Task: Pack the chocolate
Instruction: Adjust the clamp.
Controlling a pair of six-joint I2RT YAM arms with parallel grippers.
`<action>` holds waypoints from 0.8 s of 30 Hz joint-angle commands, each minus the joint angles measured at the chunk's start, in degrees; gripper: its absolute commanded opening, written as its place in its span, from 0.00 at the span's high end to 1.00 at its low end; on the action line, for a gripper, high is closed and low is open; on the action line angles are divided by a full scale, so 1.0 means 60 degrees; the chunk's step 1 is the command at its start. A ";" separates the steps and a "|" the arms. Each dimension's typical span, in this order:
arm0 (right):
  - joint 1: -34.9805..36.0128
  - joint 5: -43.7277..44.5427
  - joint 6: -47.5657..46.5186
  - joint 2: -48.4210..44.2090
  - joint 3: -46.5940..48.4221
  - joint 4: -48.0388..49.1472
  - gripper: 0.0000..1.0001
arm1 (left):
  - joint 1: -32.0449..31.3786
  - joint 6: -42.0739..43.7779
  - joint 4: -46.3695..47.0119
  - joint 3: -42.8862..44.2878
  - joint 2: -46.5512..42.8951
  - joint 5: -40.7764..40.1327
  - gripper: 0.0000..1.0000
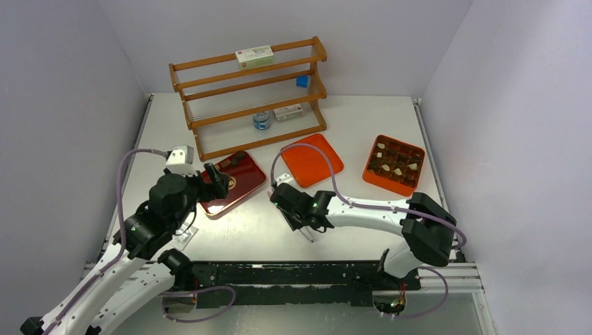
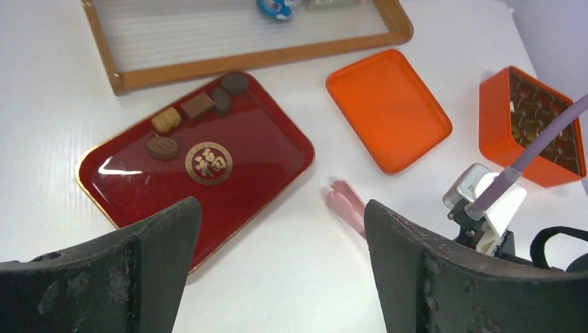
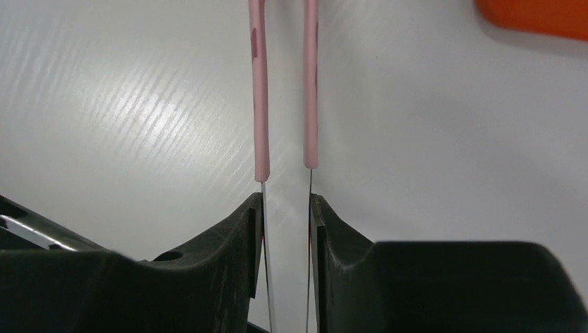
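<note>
Five chocolates on tray marked 福; left gripper spread, right gripper pinching pink tongs.

Glossy lacquered red tray, matt chocolates, wooden rack, faintly ribbed table — pink-sleeved metal tongs

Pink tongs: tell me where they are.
The tongs are clamped in the right gripper; left wrist view shows their tips between red tray and orange lid.

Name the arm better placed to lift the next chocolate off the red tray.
Right. The right gripper grips the pink tongs, whose tips sit beside the red tray. The left gripper hangs open and empty near it.
</note>
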 commanded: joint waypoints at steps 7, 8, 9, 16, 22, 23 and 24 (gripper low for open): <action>-0.0004 0.0157 -0.0163 -0.0356 -0.1652 0.2489 0.61 | 0.0033 -0.0466 0.0541 -0.0255 0.0768 0.1371 0.10; -0.0002 0.0182 -0.0199 -0.0338 -0.1780 0.2584 0.60 | 0.0033 -0.0474 0.0554 -0.0252 0.0814 0.1417 0.11; 0.0006 0.0217 -0.0195 -0.0301 -0.1880 0.2643 0.59 | 0.0033 -0.0480 0.0563 -0.0255 0.0837 0.1424 0.11; 0.0413 0.0709 -0.0227 0.0070 -0.1994 0.2609 0.52 | 0.0034 -0.0431 0.0676 -0.0244 0.1042 0.1415 0.11; 0.0981 0.1090 0.0054 0.0439 -0.2202 0.2717 0.51 | 0.0033 -0.0528 0.0561 0.0001 0.1533 0.1612 0.13; 0.1026 0.1147 0.0081 0.0500 -0.2228 0.2718 0.50 | 0.0033 -0.0559 0.0557 0.0027 0.1586 0.1667 0.13; 0.1092 0.1247 0.0144 0.0540 -0.2251 0.2668 0.49 | 0.0033 -0.0586 0.0556 0.0047 0.1623 0.1705 0.13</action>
